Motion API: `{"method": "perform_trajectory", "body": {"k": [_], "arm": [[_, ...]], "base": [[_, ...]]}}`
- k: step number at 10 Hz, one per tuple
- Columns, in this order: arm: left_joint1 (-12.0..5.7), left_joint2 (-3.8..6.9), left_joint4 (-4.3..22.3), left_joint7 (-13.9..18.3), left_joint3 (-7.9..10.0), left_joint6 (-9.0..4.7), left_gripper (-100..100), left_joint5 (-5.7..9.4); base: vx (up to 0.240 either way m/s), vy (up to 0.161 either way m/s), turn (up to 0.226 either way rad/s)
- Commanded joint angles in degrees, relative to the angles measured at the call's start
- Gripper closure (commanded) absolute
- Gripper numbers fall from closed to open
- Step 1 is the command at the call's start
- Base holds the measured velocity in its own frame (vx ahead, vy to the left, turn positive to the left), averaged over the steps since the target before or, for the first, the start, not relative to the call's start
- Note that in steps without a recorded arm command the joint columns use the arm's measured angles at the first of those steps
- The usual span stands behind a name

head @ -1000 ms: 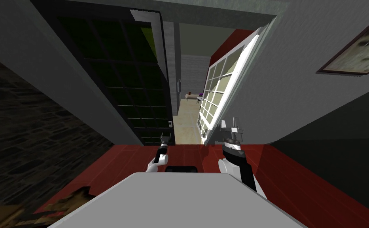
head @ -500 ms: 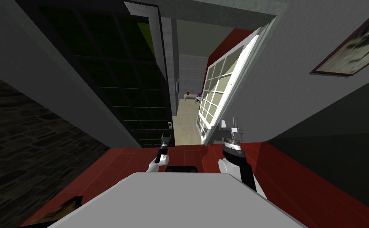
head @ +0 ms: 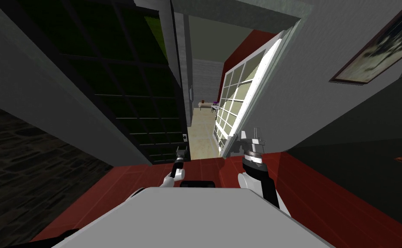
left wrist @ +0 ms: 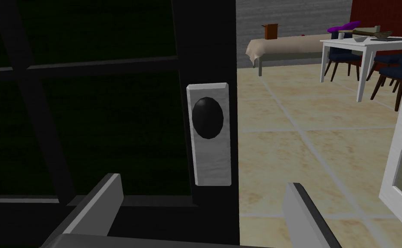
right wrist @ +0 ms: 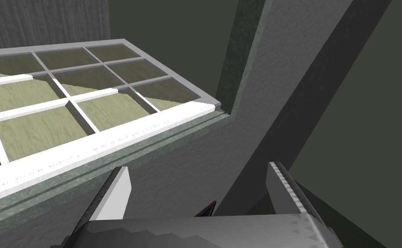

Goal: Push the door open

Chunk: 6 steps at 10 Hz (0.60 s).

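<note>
Already the white door point(head: 238, 97) at 1 o'clock stands wide; the dark door point(head: 122, 86) at 11 waits. Left tool point(left wrist: 202, 181) and right tool point(right wrist: 198, 166) gape empty.

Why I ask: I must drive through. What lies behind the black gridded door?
Past the black door: beige tiled floor, white table, dark chairs, cloth-draped bench. Its dark panes hide the rest.

The left door point(head: 139, 86) and right door point(head: 238, 99) flank an opening point(head: 200, 133), table point(left wrist: 359, 43) beyond

left tool point(left wrist: 204, 181) parted, right tool point(right wrist: 199, 168) parted
</note>
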Motion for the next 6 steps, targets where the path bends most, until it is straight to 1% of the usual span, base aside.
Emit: {"method": "perform_trajectory", "body": {"k": [1,2,3,5,6], "arm": [[-0.69,-0.33,1.62,1.25,-0.29,-0.61,-100,0.64],[-1.37,-0.65,3.16,2.32,-0.54,-1.12,-100,1.21],[-1.71,-0.81,3.92,2.86,-0.67,-1.37,-100,1.49],[-2.81,-1.41,6.44,4.61,-1.09,-2.21,-100,2.42],[-2.49,-1.22,5.69,3.97,-0.95,-1.95,-100,2.11]], "base": [[0.066,0.055,-0.045],[0.047,0.071,-0.057],[0.041,0.072,-0.063],[0.046,0.067,-0.066],[0.023,0.032,-0.014]]}}
